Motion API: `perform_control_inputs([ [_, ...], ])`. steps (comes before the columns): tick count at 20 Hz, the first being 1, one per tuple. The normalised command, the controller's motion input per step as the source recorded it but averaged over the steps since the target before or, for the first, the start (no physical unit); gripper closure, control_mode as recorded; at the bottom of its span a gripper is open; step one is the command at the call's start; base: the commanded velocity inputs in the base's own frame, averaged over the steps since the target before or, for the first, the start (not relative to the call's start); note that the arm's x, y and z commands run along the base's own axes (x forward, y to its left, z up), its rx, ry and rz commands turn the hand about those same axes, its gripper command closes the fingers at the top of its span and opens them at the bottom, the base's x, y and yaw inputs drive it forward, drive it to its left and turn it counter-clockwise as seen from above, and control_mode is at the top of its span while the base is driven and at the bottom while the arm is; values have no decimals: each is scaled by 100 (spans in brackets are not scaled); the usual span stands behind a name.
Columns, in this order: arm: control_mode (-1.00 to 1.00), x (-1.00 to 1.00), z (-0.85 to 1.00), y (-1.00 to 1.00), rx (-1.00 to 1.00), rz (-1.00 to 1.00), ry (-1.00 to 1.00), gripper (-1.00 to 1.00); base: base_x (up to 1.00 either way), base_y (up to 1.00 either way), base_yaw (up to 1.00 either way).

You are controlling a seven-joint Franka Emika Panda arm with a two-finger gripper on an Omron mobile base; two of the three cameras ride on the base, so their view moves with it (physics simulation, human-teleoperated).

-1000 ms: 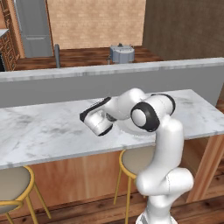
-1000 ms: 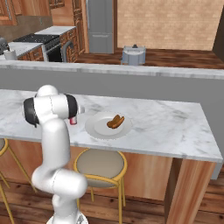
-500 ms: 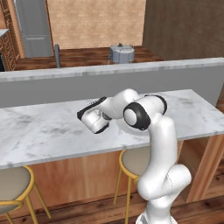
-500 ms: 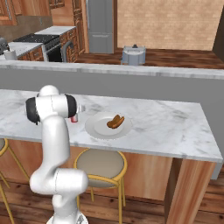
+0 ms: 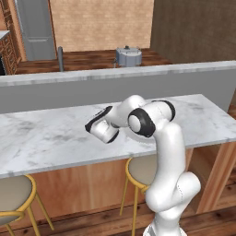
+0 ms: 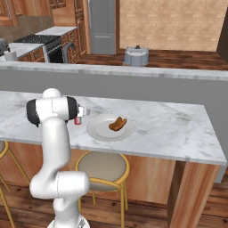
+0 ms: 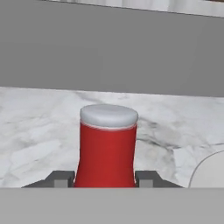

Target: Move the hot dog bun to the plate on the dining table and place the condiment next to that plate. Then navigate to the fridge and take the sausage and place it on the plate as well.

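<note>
My gripper point(image 7: 105, 178) is shut on the condiment point(image 7: 107, 146), a red bottle with a white cap that stands upright between the fingertips point(image 7: 61, 178). The condiment point(image 6: 78, 120) sits low over the dining table point(image 6: 169, 129), just left of the plate point(image 6: 100, 131); whether it touches the marble I cannot tell. The hot dog bun point(image 6: 117, 124) lies on the plate. The plate's rim point(image 7: 210, 173) shows at the right in the hand view. My hand point(image 5: 102, 127) reaches over the table point(image 5: 46, 138). The grey fridge point(image 5: 34, 27) point(image 6: 102, 26) stands far back. The sausage is out of view.
A raised grey ledge point(image 5: 92, 87) runs behind the table. Stools point(image 6: 101, 165) point(image 5: 14, 193) stand under the table's front edge. A grey pot point(image 6: 136, 55) sits just beyond the ledge. A stove and wooden cabinets point(image 6: 53, 44) are at the far left.
The arm's elbow and upper links have swung a little. The condiment stays in the grip at the plate's left side.
</note>
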Motion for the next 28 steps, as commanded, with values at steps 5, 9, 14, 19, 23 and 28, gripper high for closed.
perform_control_inputs([
  [5, -100, -12, -40, -3, 0, -10, -15, 100, 0, 0, 0],
  [9, -100, -35, -42, 0, 0, -10, -9, 100, 0, 0, 0],
  [14, -100, -47, -39, 1, 0, -9, -7, 100, 0, 0, 0],
  [19, -100, -25, -24, 20, 0, -9, -5, -100, 0, 0, 0],
  [23, -100, -19, -3, 18, 0, -8, -11, -100, 0, 0, 0],
  [28, -100, -12, -3, 27, 0, -8, -15, -100, 0, 0, 0],
])
